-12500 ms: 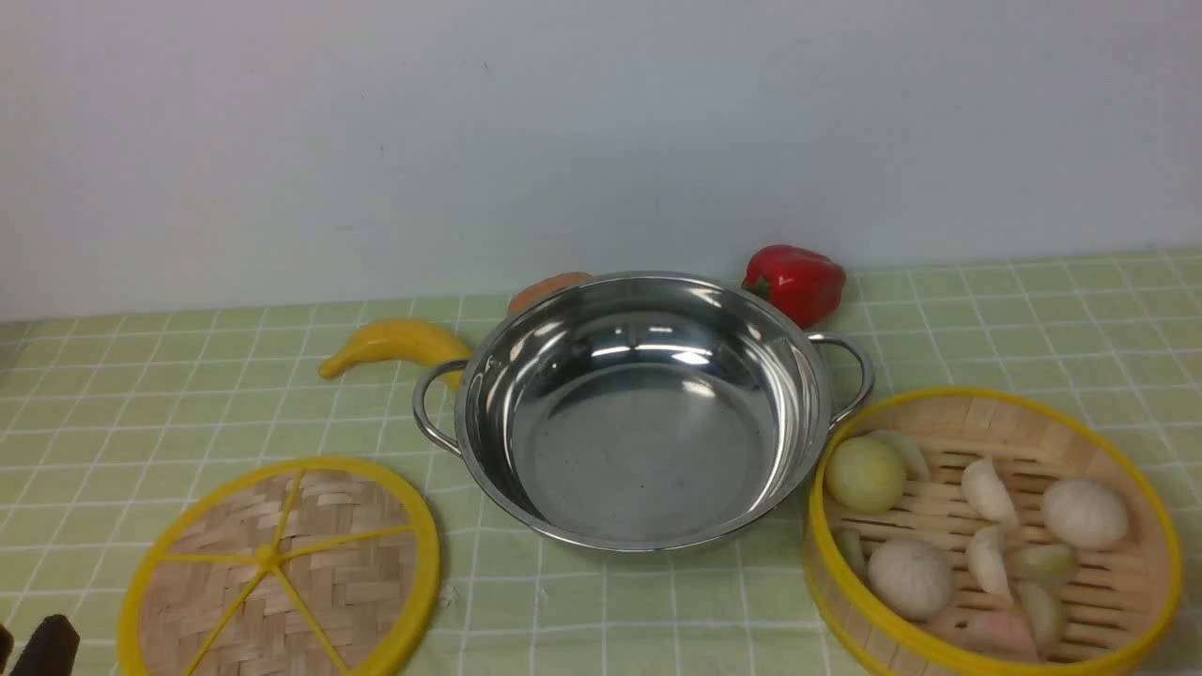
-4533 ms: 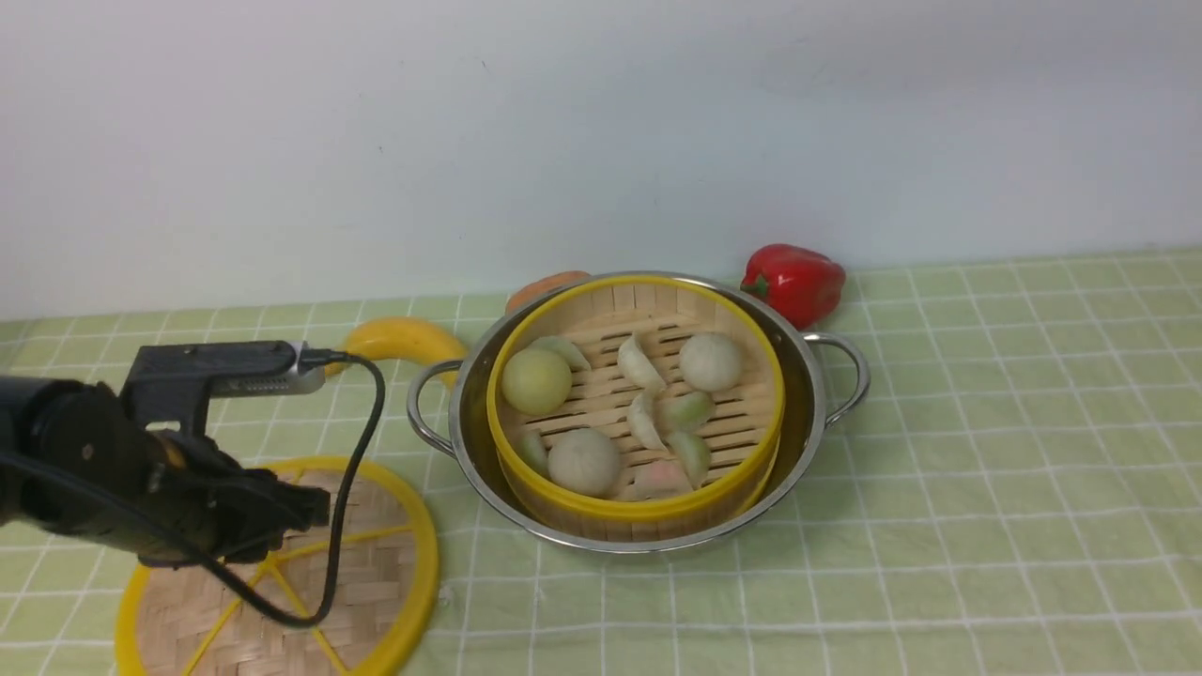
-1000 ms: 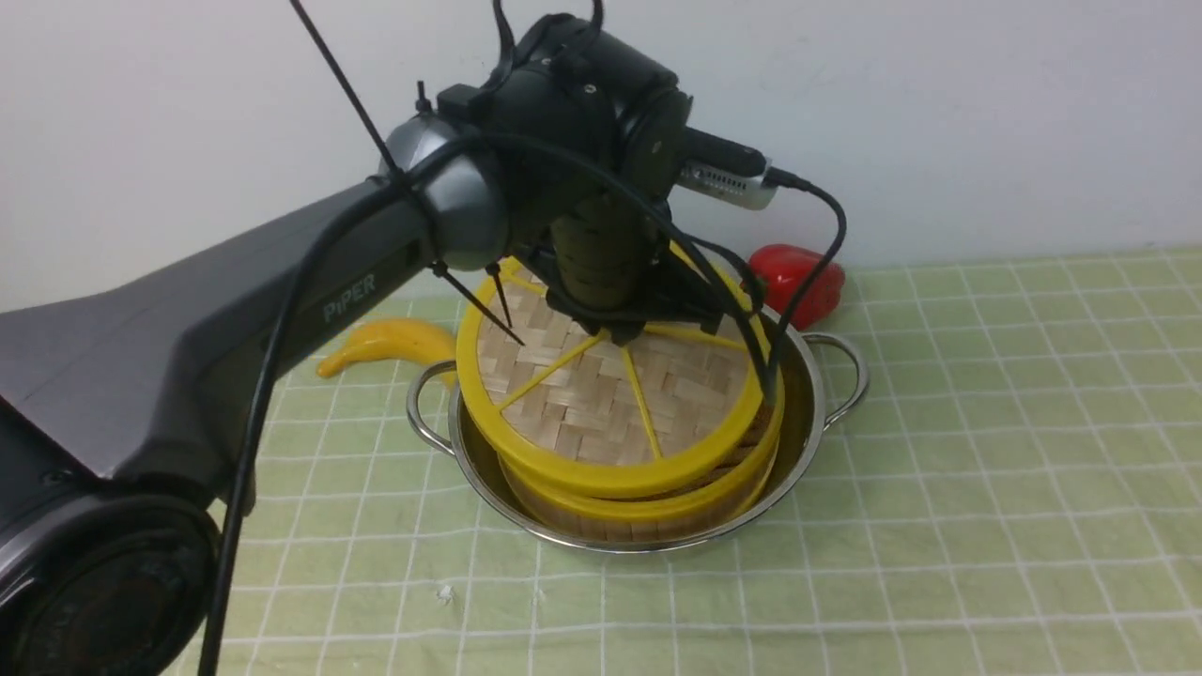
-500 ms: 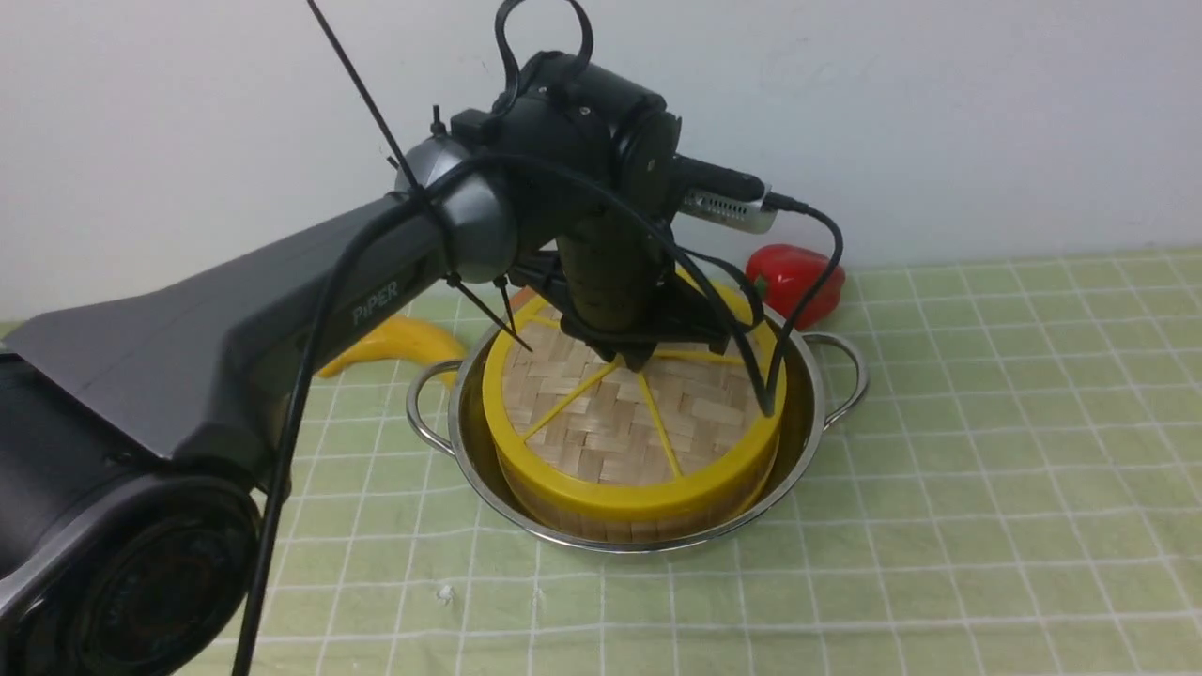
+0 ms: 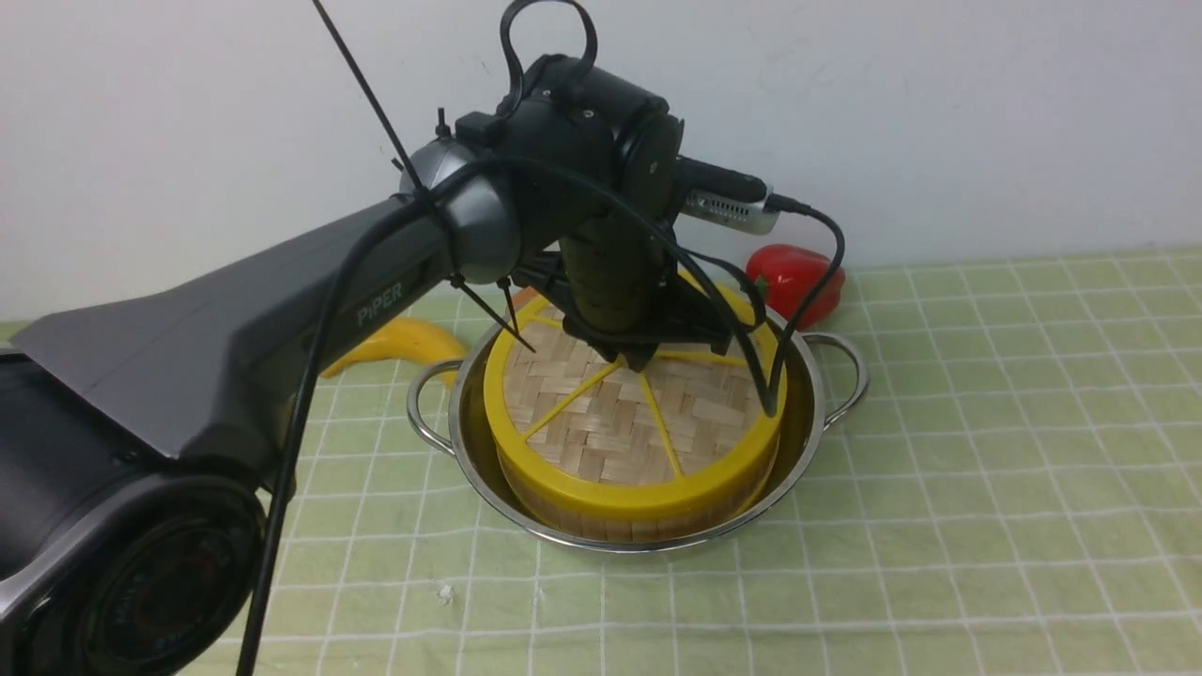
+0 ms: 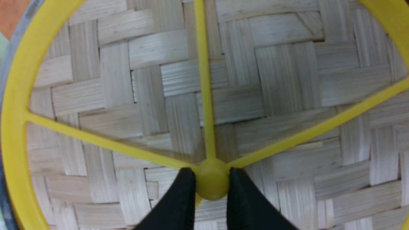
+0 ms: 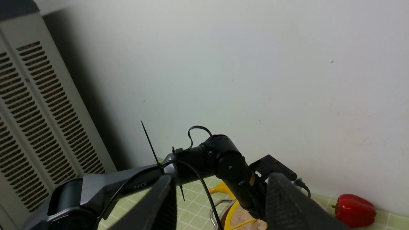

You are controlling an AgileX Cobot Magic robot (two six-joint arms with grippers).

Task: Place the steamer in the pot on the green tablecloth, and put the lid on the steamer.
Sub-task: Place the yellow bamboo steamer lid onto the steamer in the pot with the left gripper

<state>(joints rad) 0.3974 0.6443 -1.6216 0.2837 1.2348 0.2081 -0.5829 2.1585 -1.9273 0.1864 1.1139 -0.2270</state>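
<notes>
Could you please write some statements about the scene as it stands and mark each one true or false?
1. The round woven-bamboo lid with yellow spokes lies on the bamboo steamer with a wooden side wall. True.
2. The steamer sits beside the shiny stainless-steel pot. False: it is inside the pot.
3. The left arm's jaws are closed on the lid's yellow centre knob. True.
4. The red bell pepper lies inside the pot. False: it is on the pale green gridded tablecloth, behind the pot.
5. The right arm's jaws stand open. True.
</notes>
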